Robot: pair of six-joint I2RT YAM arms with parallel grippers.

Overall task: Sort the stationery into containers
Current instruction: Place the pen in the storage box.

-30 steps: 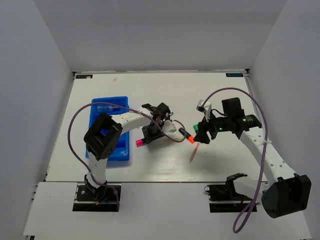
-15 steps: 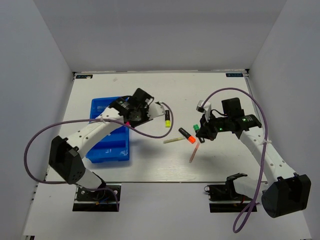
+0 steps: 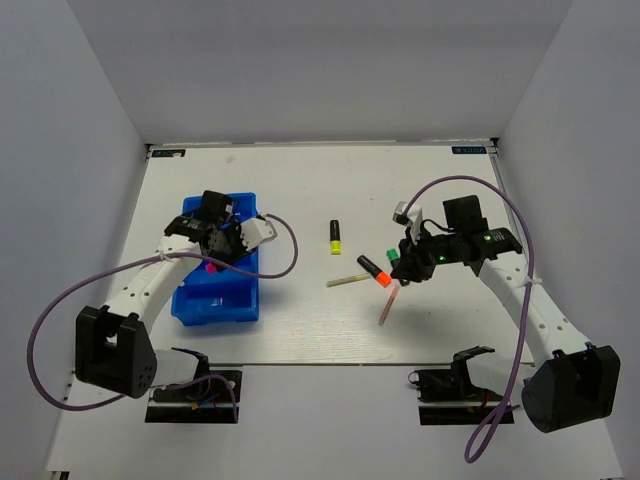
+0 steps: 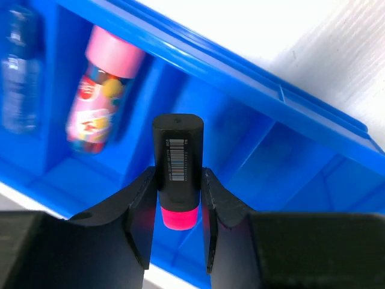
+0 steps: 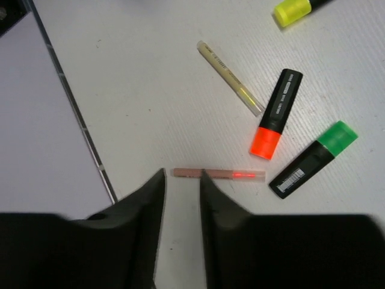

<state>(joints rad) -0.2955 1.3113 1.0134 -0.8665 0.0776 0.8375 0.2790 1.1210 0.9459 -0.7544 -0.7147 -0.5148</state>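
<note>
Two robot arms reach over a white table [image 3: 300, 180]. On its left lies a blue tray [image 3: 225, 300]. The left gripper [image 4: 178, 180] hangs above the tray, clamped on a black pink-ended highlighter [image 4: 177, 162]. The left wrist view shows the tray's compartments, one holding a pink tube [image 4: 102, 102] and one holding what may be a clear pen [image 4: 18, 72], though it is blurred.

The right gripper [image 5: 181, 180] hovers with its jaws slightly parted and empty. Its wrist view shows the loose items clearly: an orange highlighter [image 5: 275, 114], a green highlighter [image 5: 313, 159], a yellow highlighter [image 5: 292, 11], a pale stick [image 5: 230, 78], and a pink stick [image 5: 219, 174] lying just beyond the fingertips.
</note>
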